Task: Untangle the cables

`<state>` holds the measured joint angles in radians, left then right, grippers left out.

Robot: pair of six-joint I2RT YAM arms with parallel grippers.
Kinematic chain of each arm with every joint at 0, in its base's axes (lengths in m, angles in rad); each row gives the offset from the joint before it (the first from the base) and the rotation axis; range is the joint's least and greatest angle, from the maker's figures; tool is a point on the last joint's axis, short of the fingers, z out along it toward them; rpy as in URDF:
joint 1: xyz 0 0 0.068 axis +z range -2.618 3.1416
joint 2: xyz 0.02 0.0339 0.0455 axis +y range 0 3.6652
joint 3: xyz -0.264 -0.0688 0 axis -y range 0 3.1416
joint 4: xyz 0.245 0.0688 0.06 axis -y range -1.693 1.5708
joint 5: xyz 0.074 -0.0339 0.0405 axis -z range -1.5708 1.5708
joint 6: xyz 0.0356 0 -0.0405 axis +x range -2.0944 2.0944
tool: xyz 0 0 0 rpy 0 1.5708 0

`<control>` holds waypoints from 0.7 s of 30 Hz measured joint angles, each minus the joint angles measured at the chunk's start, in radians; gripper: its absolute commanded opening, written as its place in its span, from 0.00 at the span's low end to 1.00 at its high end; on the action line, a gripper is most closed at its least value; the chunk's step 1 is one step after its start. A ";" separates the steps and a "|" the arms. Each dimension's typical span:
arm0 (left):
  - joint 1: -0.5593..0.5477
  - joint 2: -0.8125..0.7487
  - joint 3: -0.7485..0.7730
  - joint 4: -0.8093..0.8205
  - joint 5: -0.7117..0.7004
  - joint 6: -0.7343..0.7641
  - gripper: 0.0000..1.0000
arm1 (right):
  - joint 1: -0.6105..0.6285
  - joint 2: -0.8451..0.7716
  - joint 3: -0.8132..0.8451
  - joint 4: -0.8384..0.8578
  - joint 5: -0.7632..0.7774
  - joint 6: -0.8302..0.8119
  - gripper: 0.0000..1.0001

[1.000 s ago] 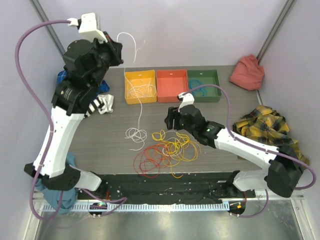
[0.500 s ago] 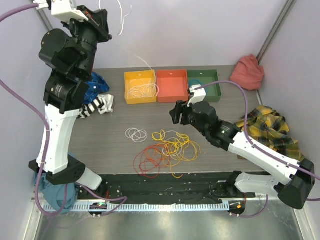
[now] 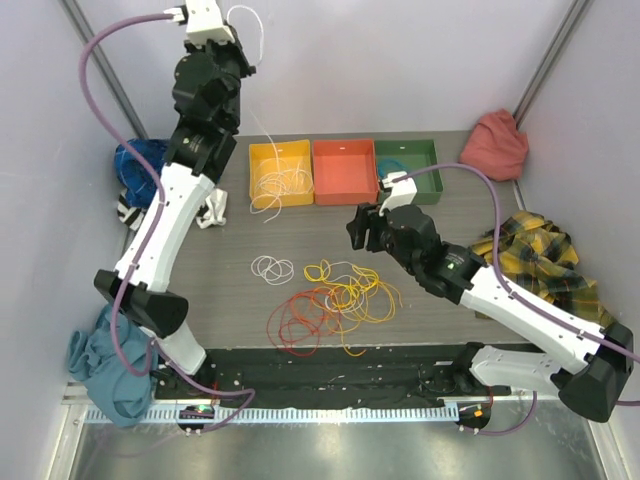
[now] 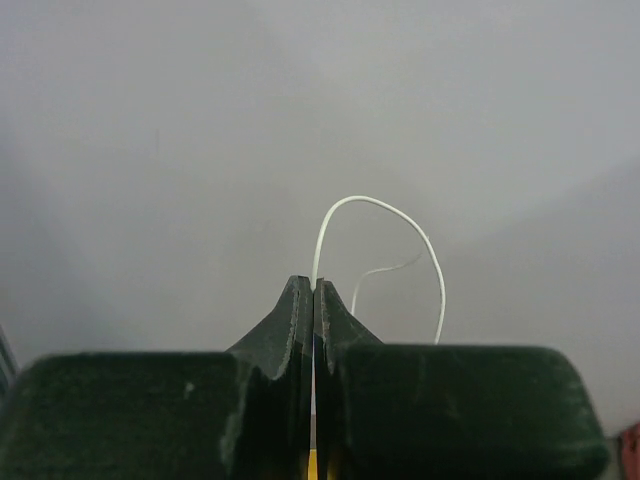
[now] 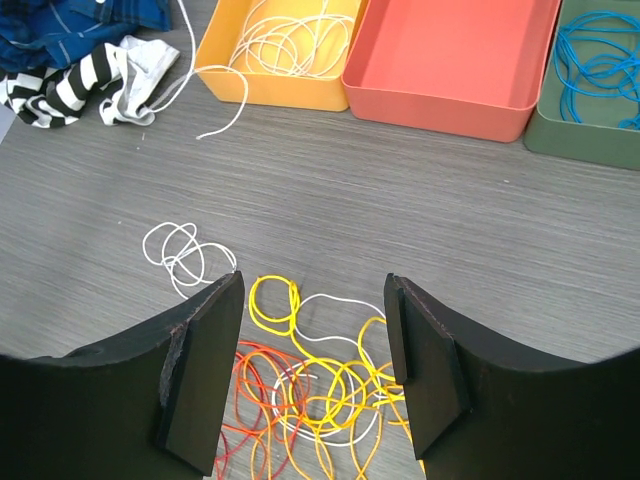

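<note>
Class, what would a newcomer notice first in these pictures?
The left gripper, raised high against the back wall, pinches a white cable trailing down toward the yellow bin. The tangle of yellow, orange and red cables lies on the near half of the table, under the open right gripper.

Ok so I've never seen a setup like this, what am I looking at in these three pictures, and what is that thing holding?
These are two robot arms bolted to the near edge of a table. One picture looks down from above; the other two come from cameras on each wrist, looking past the fingers. The left gripper, raised high, is shut on a thin white cable that trails down into the yellow tray. The right gripper hangs open and empty above a tangle of yellow, orange and red cables. A small white coil lies beside it. The orange tray looks empty; the green tray holds a blue cable.
</note>
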<state>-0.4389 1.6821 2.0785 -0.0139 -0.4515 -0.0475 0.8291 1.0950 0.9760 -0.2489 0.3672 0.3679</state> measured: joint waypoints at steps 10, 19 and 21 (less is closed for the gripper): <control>0.087 0.153 -0.077 0.077 0.031 -0.080 0.00 | 0.000 -0.006 -0.030 -0.010 0.017 0.000 0.66; 0.083 0.181 0.074 0.210 0.053 -0.080 0.00 | 0.000 0.011 -0.051 -0.007 0.016 0.001 0.66; 0.083 0.174 0.074 0.253 0.054 -0.078 0.00 | 0.000 0.012 -0.056 -0.007 0.016 0.001 0.66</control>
<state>-0.3561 1.8565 2.1525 0.2394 -0.3977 -0.1253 0.8288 1.1069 0.9195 -0.2562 0.3828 0.3691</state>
